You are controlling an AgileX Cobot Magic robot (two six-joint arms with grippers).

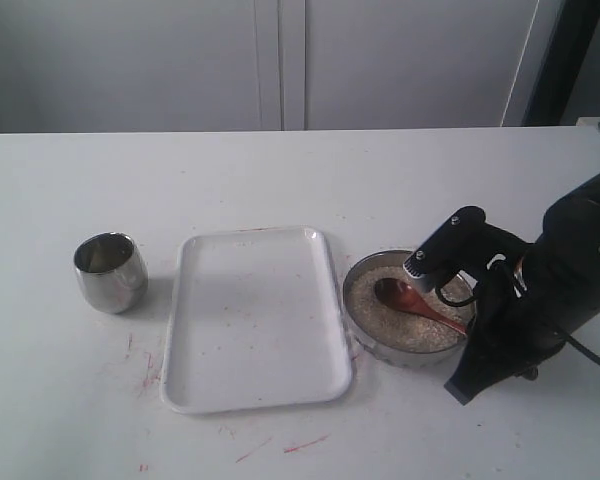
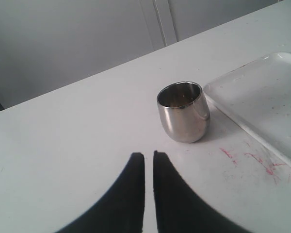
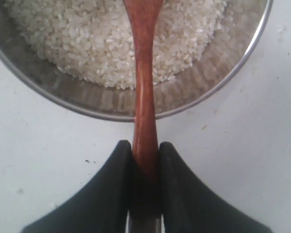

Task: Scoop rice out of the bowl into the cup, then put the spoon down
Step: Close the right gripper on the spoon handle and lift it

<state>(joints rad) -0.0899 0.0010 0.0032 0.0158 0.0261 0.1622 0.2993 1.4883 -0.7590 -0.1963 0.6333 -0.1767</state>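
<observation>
While the right gripper [image 3: 145, 148] is clamping the wooden spoon [image 3: 144, 97] by its handle, the spoon's tip is lying in the rice [image 3: 87, 39] in the bowl [image 1: 380, 346]. The steel cup [image 1: 110, 272] is standing far left beyond the white tray [image 1: 255, 330], nearer the partly open, empty left gripper [image 2: 149, 156].

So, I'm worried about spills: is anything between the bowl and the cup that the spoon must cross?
Yes: the white tray lies flat between the bowl and the cup, so the spoon in the right hand must pass over it. It is low; nothing taller shows there.
</observation>
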